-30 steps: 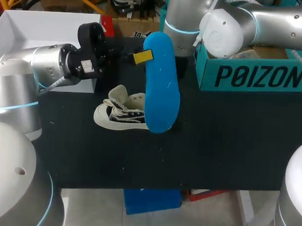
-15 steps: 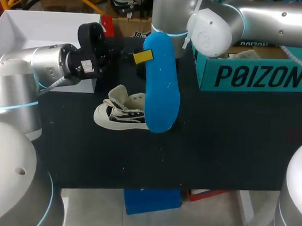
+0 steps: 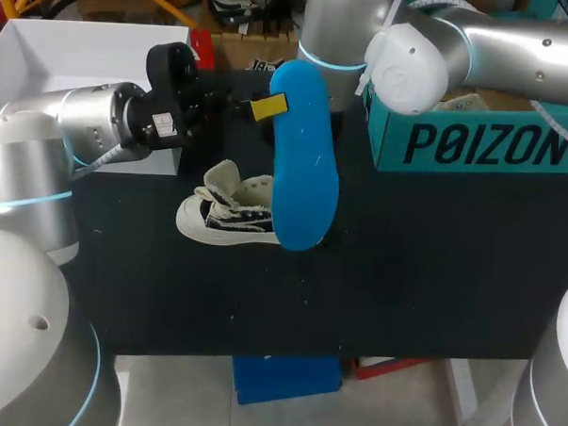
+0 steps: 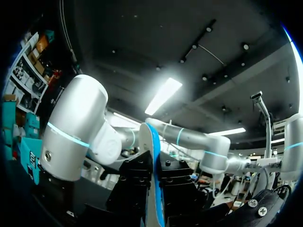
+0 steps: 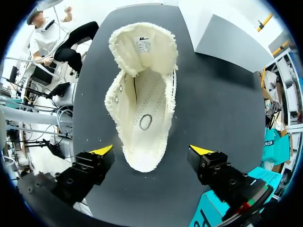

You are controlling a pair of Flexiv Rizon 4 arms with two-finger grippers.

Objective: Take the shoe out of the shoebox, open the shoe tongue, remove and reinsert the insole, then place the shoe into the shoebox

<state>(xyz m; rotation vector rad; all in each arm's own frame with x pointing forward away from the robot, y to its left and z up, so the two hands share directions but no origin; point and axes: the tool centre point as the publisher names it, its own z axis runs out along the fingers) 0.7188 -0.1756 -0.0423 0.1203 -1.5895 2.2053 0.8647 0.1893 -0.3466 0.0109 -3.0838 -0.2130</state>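
Cream canvas high-top shoe [image 3: 225, 215] with a white rubber sole is seen lying on the black worktop [image 3: 423, 266], outside the teal cardboard shoebox [image 3: 475, 146] that stands at the far right. The long blue foam insole [image 3: 305, 167] is out of the shoe and is clamped near one end by the left gripper [image 3: 268, 107], a finger pressed on each flat face, as is shown edge-on in the left wrist view. In the head view the insole's long axis runs crosswise to the shoe, whose toe points toward the left arm's side. Its free end overlaps the shoe's heel end there, but its height above the shoe cannot be told. The right gripper [image 5: 151, 150] is held above the shoe, fingers spread wide and touching nothing. The shoe's mouth gapes toward it with the tongue pulled back, and the shoe's long axis runs ahead from between the fingers. Reinsertion is judged to be the step in hand: the insole would have to be turned into line with the shoe, and the right arm [image 3: 518, 39] may be in the way. A white open box [image 3: 84, 44] is set at the far left.
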